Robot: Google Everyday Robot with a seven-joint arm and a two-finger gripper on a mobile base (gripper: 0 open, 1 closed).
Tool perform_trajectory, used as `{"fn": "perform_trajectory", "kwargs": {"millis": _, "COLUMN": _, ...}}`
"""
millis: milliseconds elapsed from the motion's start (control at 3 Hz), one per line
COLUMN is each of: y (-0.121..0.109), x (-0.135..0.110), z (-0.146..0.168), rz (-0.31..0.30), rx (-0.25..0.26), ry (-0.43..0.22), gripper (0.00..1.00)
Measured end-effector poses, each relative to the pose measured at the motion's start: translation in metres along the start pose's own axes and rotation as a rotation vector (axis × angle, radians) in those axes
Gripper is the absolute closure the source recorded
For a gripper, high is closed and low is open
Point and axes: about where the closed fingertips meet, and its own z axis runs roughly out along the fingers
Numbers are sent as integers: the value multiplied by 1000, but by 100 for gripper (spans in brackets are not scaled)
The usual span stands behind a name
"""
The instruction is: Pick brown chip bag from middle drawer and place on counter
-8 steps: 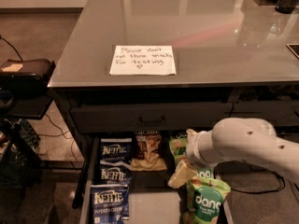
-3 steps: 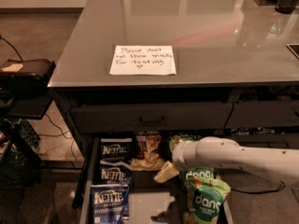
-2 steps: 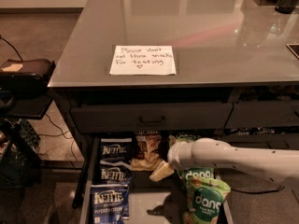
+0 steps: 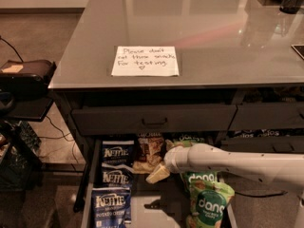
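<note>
So the pincer is down inside the middle drawer. Its cream tip sits just beside the lower right corner of the brown chip bag, maybe touching it, and honestly I can't tell from this angle whether it's spread or closed. Doesn't look like it's got hold of anything yet tho. The white arm comes in low from the right, pretty much level, which makes sense imo. The closed drawer front above overhangs the back of the open drawer and the brown bag is tucked right under it, so a flat sideways reach is about the only way in. The arm also passes over the green dang bags on the right side, so it has to ride above those without snagging them. The blue Kettle bags run in a column down the left, and the brown bag lies flat at the back between the two brands. Up top, the bench carries a handwritten note with plenty of grey surface around it, so my guess is the drop-off will be the easy part. Versus the shot from 2.7 s ago, the arm was raised over the green bags with the pincer pointing down, and now it's stretched out lower and further left. Over the last second the tip has crept a bit more left toward the bag. The bags themselves look like they haven't moved.
</note>
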Motion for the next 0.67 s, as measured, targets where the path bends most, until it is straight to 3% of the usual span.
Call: {"fn": "perform_trajectory", "kwargs": {"millis": 667, "y": -16, "x": 0, "z": 30, "rz": -24, "rx": 32, "ry": -12, "gripper": 0}}
